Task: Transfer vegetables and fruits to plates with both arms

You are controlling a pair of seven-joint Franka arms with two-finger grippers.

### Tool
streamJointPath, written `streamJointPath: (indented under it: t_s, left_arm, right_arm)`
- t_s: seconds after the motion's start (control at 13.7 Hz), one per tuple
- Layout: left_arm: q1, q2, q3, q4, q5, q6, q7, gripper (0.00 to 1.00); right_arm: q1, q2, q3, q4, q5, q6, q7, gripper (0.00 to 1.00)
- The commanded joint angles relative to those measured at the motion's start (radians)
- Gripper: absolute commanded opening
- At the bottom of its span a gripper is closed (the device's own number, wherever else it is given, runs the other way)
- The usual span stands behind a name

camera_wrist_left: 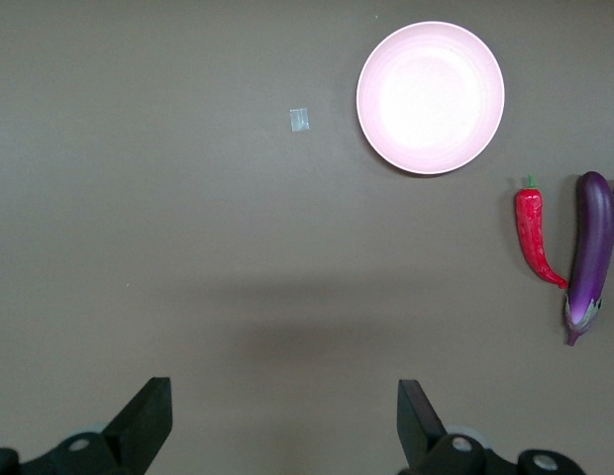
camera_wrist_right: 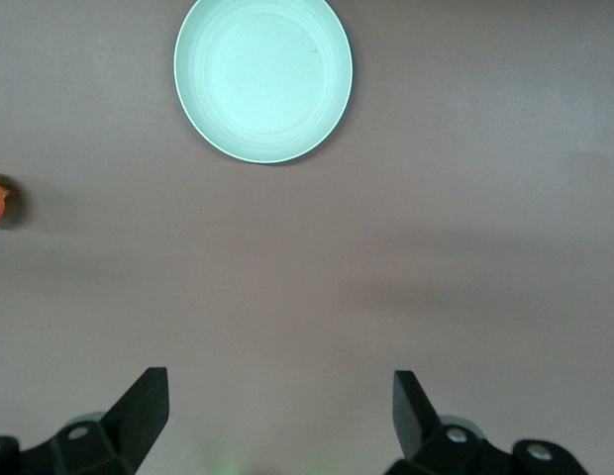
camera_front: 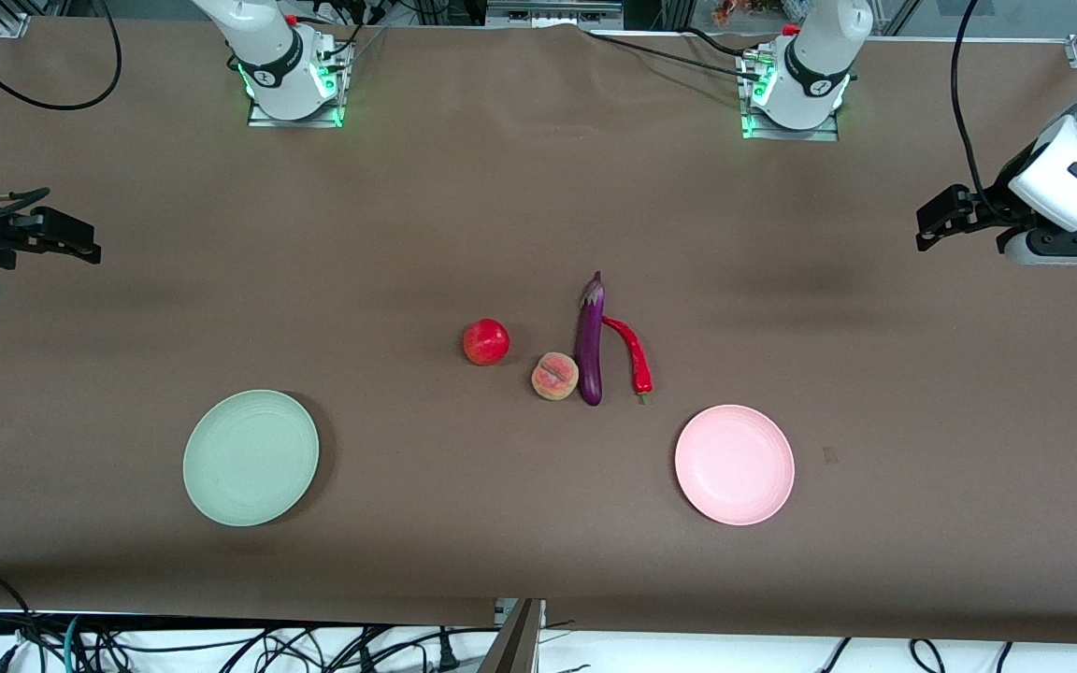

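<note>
A purple eggplant [camera_front: 590, 341] lies mid-table with a red chili pepper [camera_front: 633, 353] beside it toward the left arm's end. An orange-pink peach [camera_front: 554, 376] touches the eggplant; a red apple-like fruit [camera_front: 486, 341] sits apart toward the right arm's end. The pale green plate [camera_front: 251, 457] and pink plate [camera_front: 734, 464] lie bare, nearer the front camera. My left gripper [camera_front: 933, 221] hangs open and empty at its end of the table; its wrist view shows the pink plate [camera_wrist_left: 431, 97], chili [camera_wrist_left: 533, 234] and eggplant [camera_wrist_left: 590, 254]. My right gripper [camera_front: 71, 245] is open and empty; its wrist view shows the green plate [camera_wrist_right: 262, 77].
The brown table cloth [camera_front: 408, 215] covers the whole table. The two arm bases [camera_front: 291, 70] [camera_front: 796, 84] stand along the table edge farthest from the front camera. A small pale scrap [camera_wrist_left: 299, 120] lies beside the pink plate. Cables hang under the table's front edge.
</note>
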State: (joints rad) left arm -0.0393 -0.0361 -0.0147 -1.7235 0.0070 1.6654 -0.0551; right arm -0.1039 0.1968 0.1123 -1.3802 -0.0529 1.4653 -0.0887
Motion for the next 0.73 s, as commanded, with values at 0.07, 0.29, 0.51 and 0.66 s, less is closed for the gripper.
streamJointPath:
  t_s: [0.07, 0.29, 0.51, 0.66]
  left_arm:
    - [0.006, 0.008, -0.005, 0.025, -0.018, -0.027, 0.000, 1.00]
    - [0.006, 0.008, -0.007, 0.025, -0.013, -0.029, 0.009, 1.00]
    - [0.004, 0.008, -0.014, 0.025, -0.009, -0.029, 0.008, 1.00]
    - [0.001, 0.008, -0.014, 0.025, -0.009, -0.029, 0.006, 1.00]
  right_arm:
    - [-0.007, -0.014, 0.000, -0.013, 0.016, 0.007, 0.006, 1.00]
    - [-0.005, -0.014, 0.000, -0.013, 0.016, 0.009, 0.007, 1.00]
    - [-0.005, -0.014, 0.000, -0.013, 0.016, 0.010, 0.010, 1.00]
    - [-0.005, -0.014, 0.000, -0.013, 0.016, 0.010, 0.010, 1.00]
